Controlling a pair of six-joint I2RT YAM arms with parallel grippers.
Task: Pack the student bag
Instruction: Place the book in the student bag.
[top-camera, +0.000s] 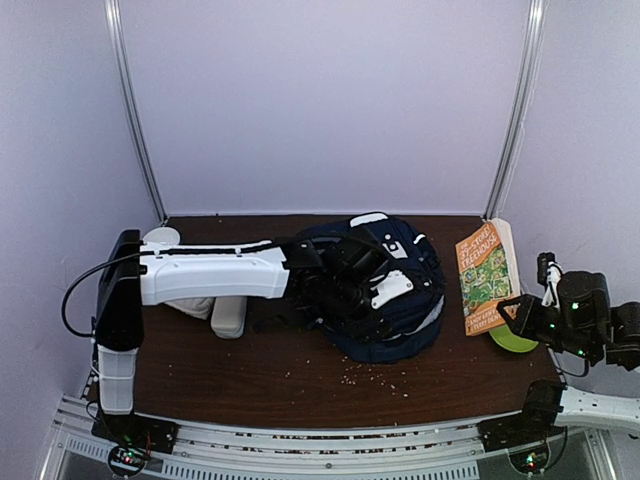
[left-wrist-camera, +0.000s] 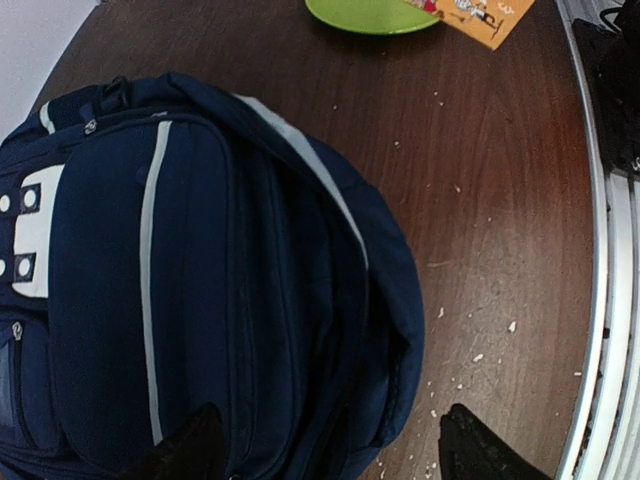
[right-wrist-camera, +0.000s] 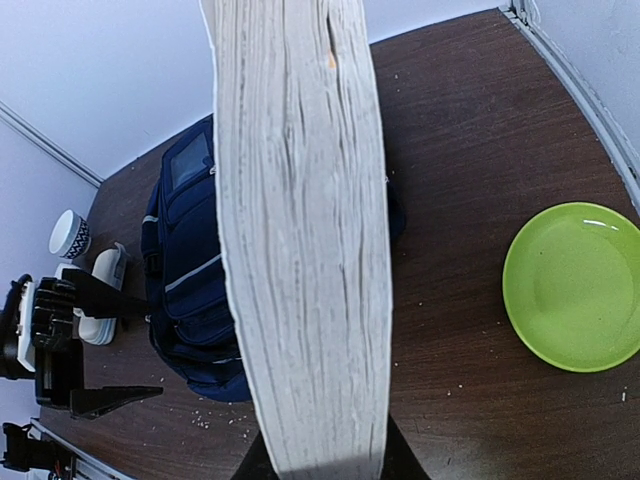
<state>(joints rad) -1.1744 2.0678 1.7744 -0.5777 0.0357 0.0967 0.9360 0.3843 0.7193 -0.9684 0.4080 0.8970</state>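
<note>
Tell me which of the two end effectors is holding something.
The right end effector, shut on the book, whose page edge faces its camera. The left end effector hangs open over the student bag, holding nothing.

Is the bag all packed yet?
Not yet. Done: nothing that shows; I cannot see inside the bag. In hand: the right end effector grips the book, outside the bag, and the left end effector stands open at the bag's edge. Left: the book goes in.
</note>
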